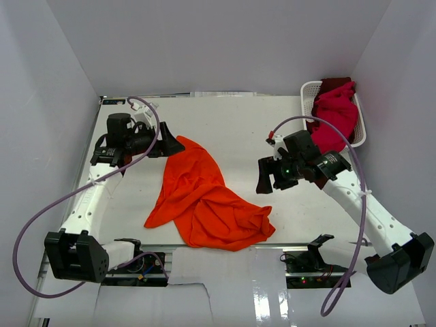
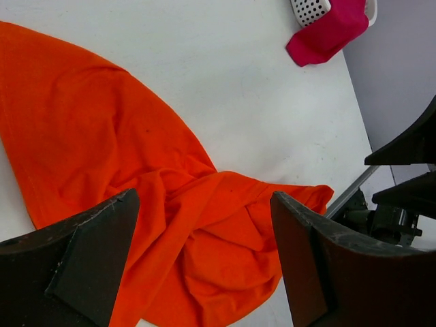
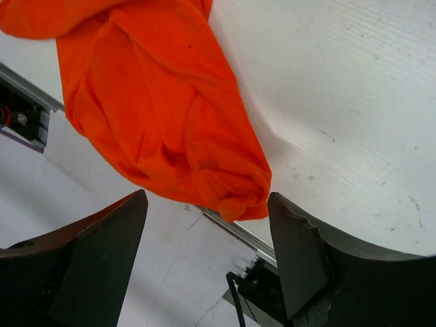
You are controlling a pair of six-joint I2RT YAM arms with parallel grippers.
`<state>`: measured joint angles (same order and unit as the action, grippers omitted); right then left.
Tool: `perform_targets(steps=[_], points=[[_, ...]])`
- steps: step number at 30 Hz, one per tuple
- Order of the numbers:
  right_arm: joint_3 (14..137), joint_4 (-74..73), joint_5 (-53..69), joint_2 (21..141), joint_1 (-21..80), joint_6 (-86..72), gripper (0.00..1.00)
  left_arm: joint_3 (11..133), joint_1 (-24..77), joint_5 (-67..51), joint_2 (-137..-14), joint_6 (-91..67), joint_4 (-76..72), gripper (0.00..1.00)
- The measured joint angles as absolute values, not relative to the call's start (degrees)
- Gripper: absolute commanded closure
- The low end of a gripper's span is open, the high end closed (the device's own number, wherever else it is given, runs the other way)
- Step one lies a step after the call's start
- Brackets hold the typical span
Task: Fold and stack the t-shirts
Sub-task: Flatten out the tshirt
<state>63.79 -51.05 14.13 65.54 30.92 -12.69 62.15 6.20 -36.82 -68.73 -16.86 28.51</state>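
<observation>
T-shirt lies centre, others in far-right basket

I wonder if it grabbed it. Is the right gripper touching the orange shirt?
Apart. The top view shows bare table between the right gripper and the orange shirt.

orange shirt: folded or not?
Not folded. The orange t-shirt lies bunched and twisted on the table, edges uneven, wrinkles running through its middle.

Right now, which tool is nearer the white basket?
Right. The right tool hangs just left of the basket; the left tool is far across, by the orange t-shirt.
</observation>
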Motion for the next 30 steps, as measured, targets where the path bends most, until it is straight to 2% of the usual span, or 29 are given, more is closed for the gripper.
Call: perform_targets(steps=[11, 17, 19, 24, 30], points=[[63.77, -54.48, 10.17, 66.02, 39.16, -11.35, 0.28, 59.35, 5.85, -33.34, -65.45, -20.99, 28.27, 0.09], [65.87, -55.16, 0.08, 69.01, 54.11, -17.02, 0.29, 58.87, 3.07, -32.21, -65.25, -22.13, 28.38, 0.09], [65.95, -55.18, -2.37, 69.76, 58.28, -19.27, 0.32, 58.41, 2.31, -32.05, -65.25, -22.37, 28.64, 0.09], [65.80, -55.31, -8.99, 72.44, 64.29, -24.84, 0.39, 57.58, 1.80, -31.90, -65.25, -22.55, 28.97, 0.09], [64.03, -55.59, -17.39, 76.51, 70.02, -31.18, 0.42, 57.17, 1.61, -31.92, -65.25, -22.55, 29.06, 0.09]])
